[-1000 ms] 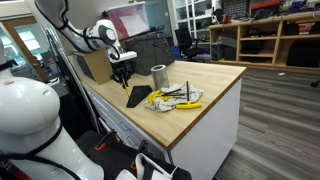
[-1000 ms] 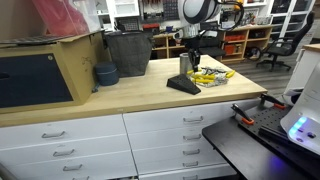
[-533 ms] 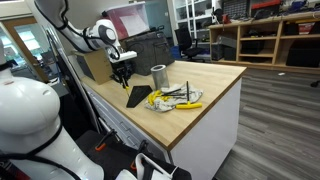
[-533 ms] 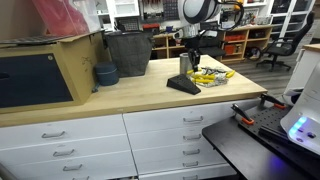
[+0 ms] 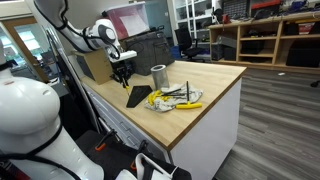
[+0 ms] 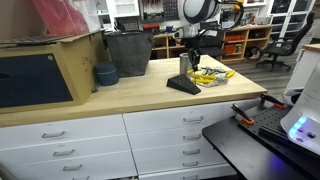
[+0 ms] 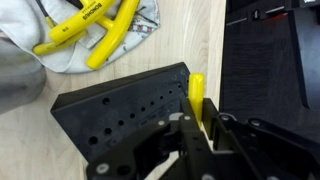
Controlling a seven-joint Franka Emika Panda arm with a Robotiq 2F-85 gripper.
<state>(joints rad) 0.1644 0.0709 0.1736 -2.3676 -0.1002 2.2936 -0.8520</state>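
Hovering over the black holder block [image 7: 120,115] by the counter's [image 7: 190,35] drawer-side edge, your gripper [image 7: 200,128] pinches a yellow-handled tool [image 7: 197,92]. Tilt it and the tip may jam, shoving the block overboard.

A slim yellow handle [image 7: 197,93] stands upright at the edge of the flat black block [image 7: 120,112] drilled with holes.

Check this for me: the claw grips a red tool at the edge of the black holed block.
Wrong in one respect: the tool is yellow, not red. The wrist view shows the claw closed on a yellow tool at the edge of the black holed block.
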